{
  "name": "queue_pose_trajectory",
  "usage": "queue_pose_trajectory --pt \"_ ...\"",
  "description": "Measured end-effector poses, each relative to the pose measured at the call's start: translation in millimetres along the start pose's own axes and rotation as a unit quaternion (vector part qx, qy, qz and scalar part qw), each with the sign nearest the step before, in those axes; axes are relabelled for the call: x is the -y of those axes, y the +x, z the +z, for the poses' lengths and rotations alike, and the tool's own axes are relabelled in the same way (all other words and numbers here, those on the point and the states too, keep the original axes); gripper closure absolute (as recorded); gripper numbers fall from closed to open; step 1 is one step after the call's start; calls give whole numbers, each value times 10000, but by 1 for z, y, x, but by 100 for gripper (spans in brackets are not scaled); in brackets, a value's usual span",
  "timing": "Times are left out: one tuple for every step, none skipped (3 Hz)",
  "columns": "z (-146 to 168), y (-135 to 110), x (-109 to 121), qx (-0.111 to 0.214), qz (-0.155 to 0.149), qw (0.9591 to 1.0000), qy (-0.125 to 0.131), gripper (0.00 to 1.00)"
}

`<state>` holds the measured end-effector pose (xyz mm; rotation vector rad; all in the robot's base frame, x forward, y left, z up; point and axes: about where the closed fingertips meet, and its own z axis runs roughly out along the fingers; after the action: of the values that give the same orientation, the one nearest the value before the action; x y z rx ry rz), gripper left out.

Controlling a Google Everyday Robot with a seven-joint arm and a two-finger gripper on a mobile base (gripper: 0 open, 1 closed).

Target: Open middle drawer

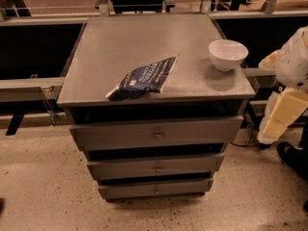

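Note:
The grey cabinet has three drawer fronts stacked at its front. The middle drawer is the mid-sized grey front with a small round metal knob at its centre. It sits between the taller top drawer and the thin bottom drawer. No drawer interior shows. My gripper, a cream-coloured part under the white arm, hangs at the right edge of the view. It is beside the cabinet's right side, apart from the drawers, at about the top drawer's height.
A dark blue snack bag lies on the cabinet top near its front edge. A white bowl stands at the top's right side. Grey rails and dark bins run behind and to the left. Speckled floor lies in front.

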<state>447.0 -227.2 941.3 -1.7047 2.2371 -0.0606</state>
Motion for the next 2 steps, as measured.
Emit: queue_pose_trajectory --pt "105 50 -20 397 432 9973 -449 0" --pt "165 86 -43 657 690 9935 -621 0"
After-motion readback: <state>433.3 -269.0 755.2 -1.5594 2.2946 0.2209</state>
